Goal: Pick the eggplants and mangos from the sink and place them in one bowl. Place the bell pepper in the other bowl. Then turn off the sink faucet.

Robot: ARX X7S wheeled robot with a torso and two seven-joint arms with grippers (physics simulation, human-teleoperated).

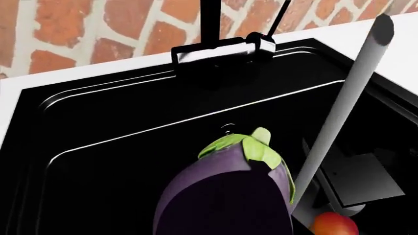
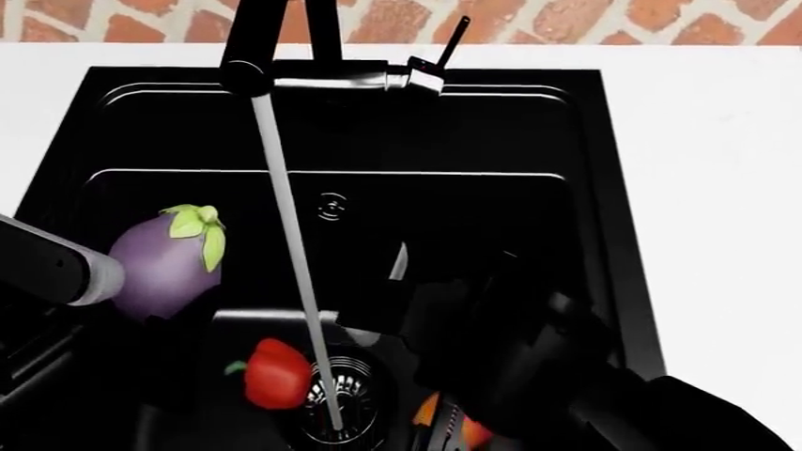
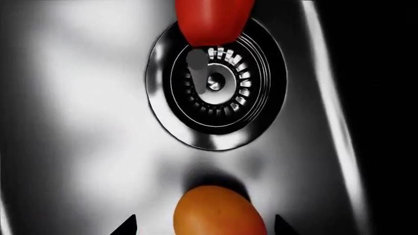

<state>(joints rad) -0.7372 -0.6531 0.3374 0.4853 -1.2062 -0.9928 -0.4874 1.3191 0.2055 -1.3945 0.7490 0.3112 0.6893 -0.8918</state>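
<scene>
A white tabletop (image 2: 715,188) surrounds a black sink (image 2: 138,122), and a red brick wall (image 2: 564,19) with pale mortar runs behind it. The black faucet (image 2: 269,42) stands at the back rim, its lever (image 2: 445,47) tilted up beside it, and a thin stream of water (image 2: 295,272) falls from the spout to the round metal drain (image 2: 338,409) on the basin floor.

The eggplant (image 2: 163,263) is up at the sink's left side, close against the left arm. Its long axis tilts: the green-capped stem end points up and toward the back wall, the purple body toward the arm. In the left wrist view the eggplant (image 1: 225,196) fills the lower middle, stem away from the camera. The left end effector itself does not show clearly, so I cannot tell how wide its fingers are or whether they grip the eggplant.

The red bell pepper (image 2: 276,373) lies on the basin floor, touching the drain's left edge, its green stem pointing left. The orange mango (image 2: 445,421) lies just on the other side of the drain, partly hidden under the right arm. In the right wrist view the mango (image 3: 219,210) sits between the two dark fingertips of the right end effector (image 3: 205,225), which is spread wider than the fruit and not touching it. The pepper (image 3: 212,19) overlaps the drain's far rim there. The right arm's dark bulk covers the basin's near right corner.
</scene>
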